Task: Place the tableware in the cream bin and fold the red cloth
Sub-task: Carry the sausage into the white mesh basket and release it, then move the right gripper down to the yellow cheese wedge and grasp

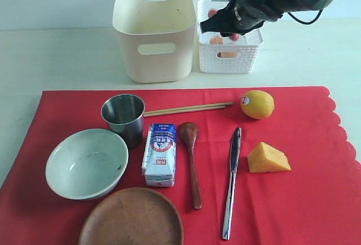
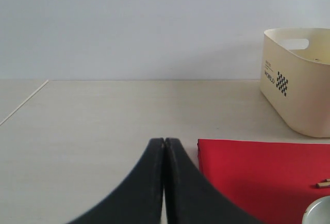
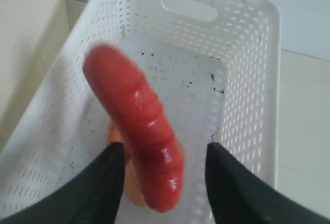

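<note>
On the red cloth [image 1: 299, 200] lie a steel cup [image 1: 123, 116], a pale bowl [image 1: 86, 163], a brown plate [image 1: 131, 218], a wooden spoon [image 1: 192, 160], chopsticks [image 1: 188, 109] and a silver knife [image 1: 232, 183]. The cream bin [image 1: 153, 30] stands behind the cloth. My right gripper [image 1: 217, 27] hangs over the white lattice basket [image 3: 247, 79], open [image 3: 164, 147], with a red sausage [image 3: 139, 126] loose between its fingers, blurred. My left gripper [image 2: 165, 140] is shut and empty above bare table, beside the cloth's corner [image 2: 258, 172].
A milk carton [image 1: 160, 154], a lemon [image 1: 257, 104] and a cheese wedge [image 1: 267, 158] also lie on the cloth. The white basket [image 1: 228, 58], right of the bin, holds orange and red food pieces. Pale tabletop [image 2: 103, 121] surrounds the cloth.
</note>
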